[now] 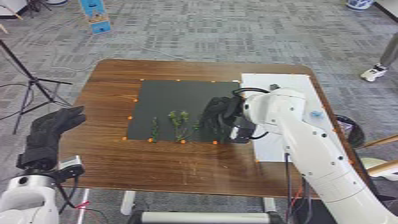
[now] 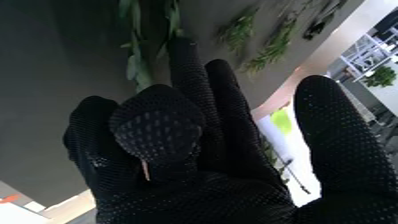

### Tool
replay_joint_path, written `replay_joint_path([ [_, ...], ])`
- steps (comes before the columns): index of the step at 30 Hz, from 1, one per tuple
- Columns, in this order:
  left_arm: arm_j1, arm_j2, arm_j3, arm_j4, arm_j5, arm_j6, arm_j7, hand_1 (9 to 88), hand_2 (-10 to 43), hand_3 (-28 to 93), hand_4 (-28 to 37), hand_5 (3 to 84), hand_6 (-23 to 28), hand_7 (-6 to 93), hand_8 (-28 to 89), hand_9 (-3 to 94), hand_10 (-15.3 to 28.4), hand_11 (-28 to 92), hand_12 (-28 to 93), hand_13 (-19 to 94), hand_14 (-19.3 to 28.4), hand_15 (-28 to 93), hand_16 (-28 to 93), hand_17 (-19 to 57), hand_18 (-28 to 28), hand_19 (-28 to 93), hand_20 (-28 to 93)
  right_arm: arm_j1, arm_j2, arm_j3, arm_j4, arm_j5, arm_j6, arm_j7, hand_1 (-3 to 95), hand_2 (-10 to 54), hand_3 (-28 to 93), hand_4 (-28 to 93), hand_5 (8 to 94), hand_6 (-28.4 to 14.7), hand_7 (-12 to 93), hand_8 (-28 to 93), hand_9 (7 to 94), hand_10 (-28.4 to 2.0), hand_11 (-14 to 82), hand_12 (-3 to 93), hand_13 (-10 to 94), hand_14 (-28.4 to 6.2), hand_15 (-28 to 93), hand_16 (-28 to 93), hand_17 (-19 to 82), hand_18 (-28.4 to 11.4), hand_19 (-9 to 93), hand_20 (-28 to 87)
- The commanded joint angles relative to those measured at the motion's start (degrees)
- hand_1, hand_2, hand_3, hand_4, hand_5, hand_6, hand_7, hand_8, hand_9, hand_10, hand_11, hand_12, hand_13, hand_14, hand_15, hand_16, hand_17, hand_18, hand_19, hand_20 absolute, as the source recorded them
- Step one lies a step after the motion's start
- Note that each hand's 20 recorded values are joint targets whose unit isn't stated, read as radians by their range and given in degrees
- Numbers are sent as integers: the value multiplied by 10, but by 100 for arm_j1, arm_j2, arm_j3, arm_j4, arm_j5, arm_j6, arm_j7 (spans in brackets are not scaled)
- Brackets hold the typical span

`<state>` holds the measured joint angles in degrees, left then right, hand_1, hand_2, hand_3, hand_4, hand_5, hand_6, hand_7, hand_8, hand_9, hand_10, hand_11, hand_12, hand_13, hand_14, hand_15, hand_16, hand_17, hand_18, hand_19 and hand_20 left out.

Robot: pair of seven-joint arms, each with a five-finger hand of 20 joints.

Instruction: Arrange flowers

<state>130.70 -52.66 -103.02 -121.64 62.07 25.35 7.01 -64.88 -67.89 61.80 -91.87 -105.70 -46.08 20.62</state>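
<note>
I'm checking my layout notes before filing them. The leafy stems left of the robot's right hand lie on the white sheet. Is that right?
Not quite: the head view shows those leafy stems on the dark mat. They are indeed left of the robot's right hand.

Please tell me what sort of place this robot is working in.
Probably an office or lab room set up for robot trials: grey carpet covers the floor, a black tripod stands beside the table, and orange marks edge the dark mat.
</note>
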Motion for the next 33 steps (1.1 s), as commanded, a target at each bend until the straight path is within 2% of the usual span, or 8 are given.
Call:
replay_joint_path([
  [1,-5,-48,49,-12,1,-55,9,236,205,677,-283,524,33,173,-81,538,133,235,148,435,151,157,-13,88,85,93,157,94,2,76,-22,25,162,117,182,146,658,-57,488,-51,101,-49,643,-143,82,94,893,-81,626,344,569,-240,932,674],
  [3,8,-43,46,-17,-19,-39,20,236,205,677,-283,524,33,172,-82,538,133,235,148,435,151,158,-13,88,85,93,157,100,-51,117,-6,-55,43,91,181,145,658,-56,491,-51,102,-49,646,-144,83,94,893,-80,626,343,569,-239,932,674],
  [13,-38,-47,132,-13,-10,-16,-12,236,205,677,-283,524,32,174,-82,538,132,235,147,435,151,158,-14,87,86,94,156,102,15,186,-197,388,254,90,181,143,657,-54,499,-51,103,-49,663,-144,86,96,897,-78,622,339,570,-238,932,671],
  [19,-48,-36,127,-20,21,-6,-69,237,206,676,-283,523,32,174,-82,539,132,235,147,435,151,158,-14,87,86,94,156,16,357,370,-602,771,341,95,181,139,656,-51,516,-49,105,-50,686,-146,91,103,903,-77,621,337,575,-237,932,671],
  [25,-10,-14,73,-36,17,-44,-102,236,205,678,-283,524,32,174,-83,539,132,236,148,435,151,158,-14,87,86,94,156,-294,839,530,-980,938,80,220,177,138,650,-51,570,-51,106,-52,706,-142,94,107,910,-75,620,336,579,-235,932,675],
  [33,-34,-5,79,-28,32,-74,-131,236,205,677,-283,524,33,173,-82,539,132,236,148,435,151,157,-14,87,86,93,156,-864,943,688,-873,600,136,229,176,137,648,-50,595,-59,101,-53,702,-143,91,106,912,-71,615,339,583,-236,932,676],
])
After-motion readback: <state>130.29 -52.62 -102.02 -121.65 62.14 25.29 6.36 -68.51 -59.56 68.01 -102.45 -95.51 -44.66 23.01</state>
